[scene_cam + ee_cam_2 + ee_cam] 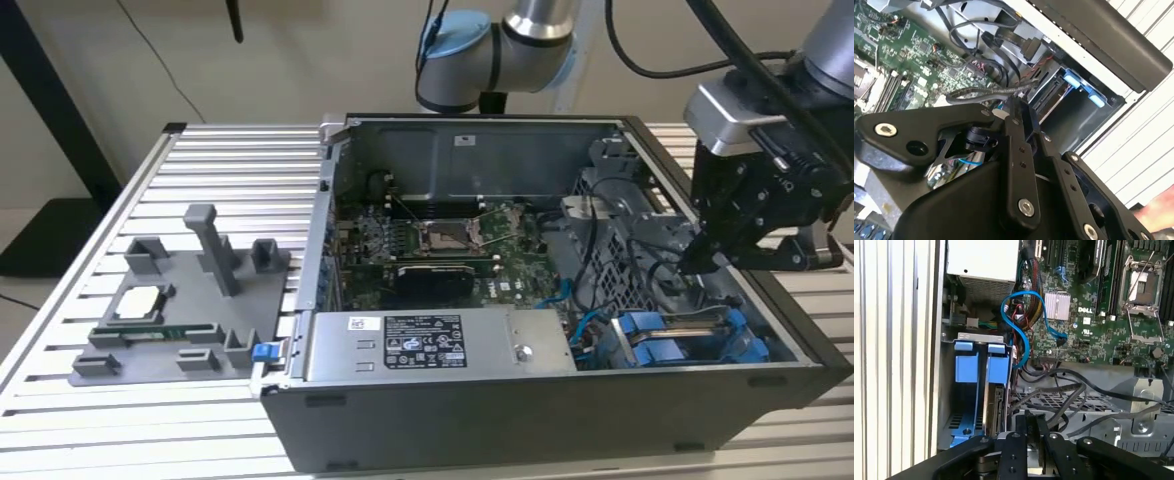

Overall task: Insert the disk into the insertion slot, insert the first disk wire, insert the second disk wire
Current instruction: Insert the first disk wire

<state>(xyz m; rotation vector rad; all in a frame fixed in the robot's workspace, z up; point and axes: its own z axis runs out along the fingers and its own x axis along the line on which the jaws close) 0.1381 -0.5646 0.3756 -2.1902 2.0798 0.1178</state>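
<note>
Item: disk [995, 407] in blue carrier, stood edge-on inside the insertion slot [1079, 117] at a corner of the computer case [534, 425]; seated, we judged, so its end faced the loose cables [1074, 390]. Gripper [697, 262]: fingers drawn together (nothing plainly between them), poised over those cables beside the slot. The first wrist view gave us the disk's seating; the exterior view, the gripper's place above the case

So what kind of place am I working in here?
Probably a robotics lab test bench: an open desktop computer case lies on a slotted aluminium table, a grey fixture tray with loose components sits beside it, and a robot arm reaches over.
</note>
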